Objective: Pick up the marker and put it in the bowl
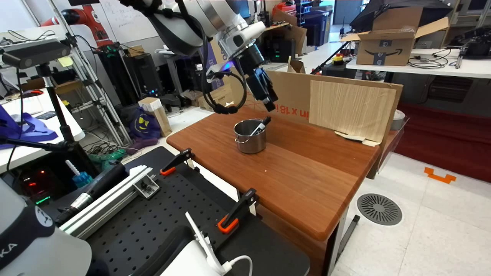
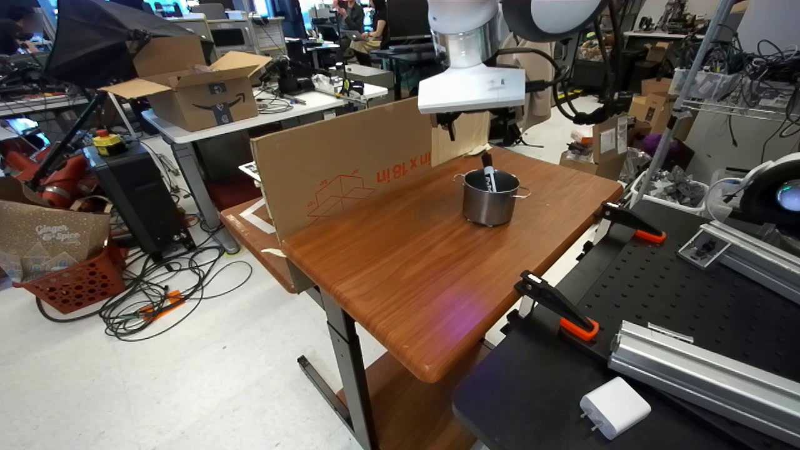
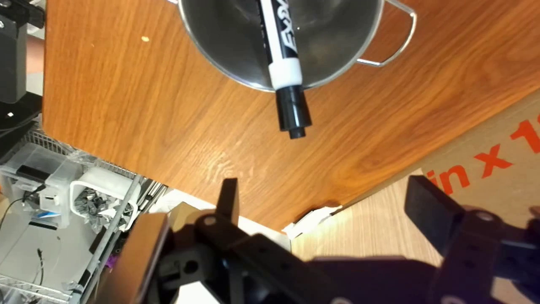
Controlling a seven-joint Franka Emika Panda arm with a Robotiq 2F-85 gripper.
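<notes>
The small grey steel bowl stands upright on the brown wooden table in both exterior views (image 1: 251,145) (image 2: 487,209); its upper part fills the top of the wrist view (image 3: 221,46). The black and white marker leans inside the bowl in both exterior views (image 1: 261,126) (image 2: 489,173). In the wrist view the marker (image 3: 285,72) crosses the rim with its black cap end sticking out. My gripper (image 1: 271,104) is above the bowl and apart from it and the marker. In the wrist view the fingers (image 3: 325,188) are wide apart with nothing between them.
A cardboard sheet (image 1: 287,92) stands upright along an edge of the wooden table (image 1: 307,172), behind the bowl. It also shows in the wrist view (image 3: 498,166). Black clamps with orange pads (image 1: 238,211) (image 2: 556,306) sit at the edge of the black perforated bench (image 1: 172,207).
</notes>
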